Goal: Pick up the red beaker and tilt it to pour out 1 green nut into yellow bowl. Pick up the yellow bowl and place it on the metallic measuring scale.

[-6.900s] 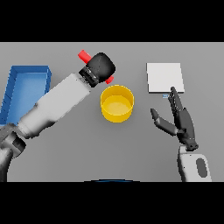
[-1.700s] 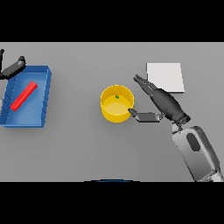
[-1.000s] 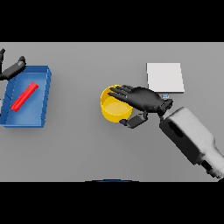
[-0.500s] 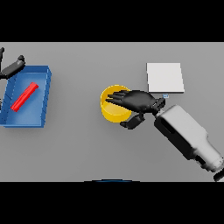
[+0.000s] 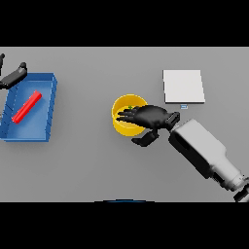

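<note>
Right hand [image 5: 151, 117] reaching in from lower right, forearm slanting up-left, palm down over the right rim of the yellow bowl [image 5: 123, 122] at table centre; fingers open across the rim, tips inside, thumb curled outside the wall below. Green nut [image 5: 130, 107] inside bowl. Red beaker [image 5: 26, 107] lying tilted in blue tray [image 5: 47, 87], far left. Left hand [image 5: 13, 77] at tray's upper-left corner, fingers relaxed, apart. Metallic measuring scale [image 5: 183, 86] upper right, apart from bowl.
</note>
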You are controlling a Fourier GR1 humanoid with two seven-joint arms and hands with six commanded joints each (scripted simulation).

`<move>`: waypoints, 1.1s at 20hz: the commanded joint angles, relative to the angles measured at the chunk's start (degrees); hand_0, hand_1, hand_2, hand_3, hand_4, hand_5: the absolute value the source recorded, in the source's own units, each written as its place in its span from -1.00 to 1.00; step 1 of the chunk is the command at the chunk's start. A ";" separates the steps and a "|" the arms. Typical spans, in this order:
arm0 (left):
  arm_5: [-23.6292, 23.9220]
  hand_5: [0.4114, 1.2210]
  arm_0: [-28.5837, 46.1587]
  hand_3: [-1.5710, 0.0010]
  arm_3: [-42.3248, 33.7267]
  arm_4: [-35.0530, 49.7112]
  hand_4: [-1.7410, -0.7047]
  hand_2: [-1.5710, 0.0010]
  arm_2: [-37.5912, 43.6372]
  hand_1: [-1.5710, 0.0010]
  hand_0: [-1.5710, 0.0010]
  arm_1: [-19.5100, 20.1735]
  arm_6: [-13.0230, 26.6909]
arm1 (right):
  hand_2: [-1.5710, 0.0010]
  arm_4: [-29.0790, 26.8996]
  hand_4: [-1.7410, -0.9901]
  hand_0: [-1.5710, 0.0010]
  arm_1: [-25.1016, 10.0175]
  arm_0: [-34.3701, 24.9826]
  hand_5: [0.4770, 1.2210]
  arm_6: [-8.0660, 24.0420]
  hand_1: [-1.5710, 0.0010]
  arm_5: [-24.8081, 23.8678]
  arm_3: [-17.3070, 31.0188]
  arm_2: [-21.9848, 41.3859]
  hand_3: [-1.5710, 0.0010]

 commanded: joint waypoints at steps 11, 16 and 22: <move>0.48 -0.20 0.41 1.00 -0.76 0.00 0.83 1.00 0.08 1.00 1.00 -0.20 0.60 | -0.36 -0.82 -0.61 -0.48 0.33 -1.33 0.80 1.11 -0.38 2.29 0.67 0.19 -0.31; 0.53 -0.22 -0.06 1.00 -0.26 -0.16 0.83 1.00 -0.14 1.00 1.00 -0.45 0.30 | -0.79 -1.04 -0.85 -0.83 -0.62 -1.52 0.94 1.50 -0.80 2.82 -0.39 0.05 -0.47; 0.13 -0.22 0.11 1.00 -0.60 -0.31 0.85 1.00 0.09 1.00 1.00 0.62 0.05 | -0.95 -4.54 -0.94 -0.96 -3.55 -2.13 0.98 5.01 -0.95 6.54 -6.74 -2.39 -0.73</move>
